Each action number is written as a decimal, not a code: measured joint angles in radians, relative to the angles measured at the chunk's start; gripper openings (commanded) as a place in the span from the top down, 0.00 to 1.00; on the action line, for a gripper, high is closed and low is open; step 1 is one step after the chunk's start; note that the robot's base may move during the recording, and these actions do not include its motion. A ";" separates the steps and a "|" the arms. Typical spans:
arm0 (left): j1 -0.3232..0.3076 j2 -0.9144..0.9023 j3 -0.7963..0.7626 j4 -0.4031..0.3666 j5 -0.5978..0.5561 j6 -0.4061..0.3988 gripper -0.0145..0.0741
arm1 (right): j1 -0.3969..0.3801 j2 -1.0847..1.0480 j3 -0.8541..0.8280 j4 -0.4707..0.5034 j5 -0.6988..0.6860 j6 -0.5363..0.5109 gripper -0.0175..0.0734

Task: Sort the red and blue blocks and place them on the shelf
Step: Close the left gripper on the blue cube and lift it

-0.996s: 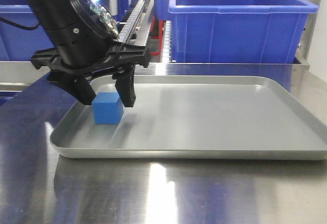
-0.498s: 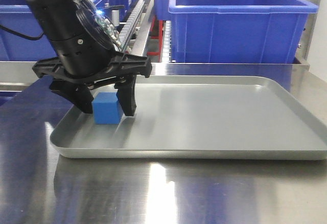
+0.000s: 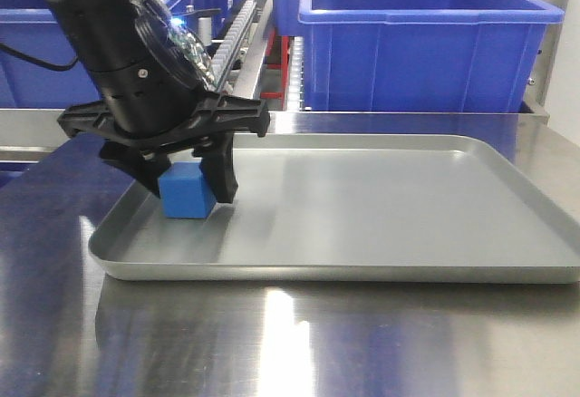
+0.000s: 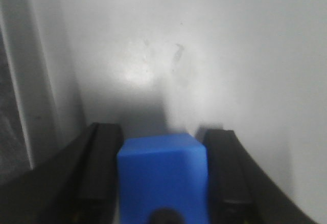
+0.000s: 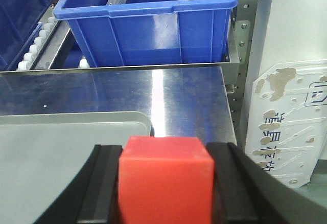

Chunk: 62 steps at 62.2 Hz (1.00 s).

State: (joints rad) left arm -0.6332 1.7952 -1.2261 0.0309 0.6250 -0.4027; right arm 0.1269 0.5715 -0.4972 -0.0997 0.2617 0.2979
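Left hand (image 3: pixel 188 189) has closed, angled down, onto blue block (image 4: pixel 162 178).

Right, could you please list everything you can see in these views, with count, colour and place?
blue block: one, blue, at the tray's left end, between the left gripper's fingers.
red block: one, red, between the right gripper's fingers.
tray: one, grey metal, on the table.
table: one, shiny steel, under the tray.
shelf: one, steel frame with white rollers, behind the table.
tubs: at least three, blue, on the shelf.
panel: one, white with peeled patches, right of the shelf.
left gripper: one, black, shut on the blue block.
right gripper: one, black, shut on the red block.
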 measured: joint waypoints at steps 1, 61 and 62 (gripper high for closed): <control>0.000 0.000 0.000 0.000 0.000 0.000 0.71 | 0.000 0.000 0.000 0.000 0.000 0.000 0.75; 0.297 -0.664 0.175 0.098 -0.016 0.000 0.68 | 0.000 0.000 0.000 0.000 0.000 0.000 0.75; 0.303 -0.691 0.188 0.100 -0.023 0.000 0.68 | 0.000 0.000 0.000 0.000 0.000 0.000 0.75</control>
State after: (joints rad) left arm -0.3301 1.1043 -1.0377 0.1310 0.6018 -0.4027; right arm 0.1269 0.5715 -0.4972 -0.0997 0.2617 0.2979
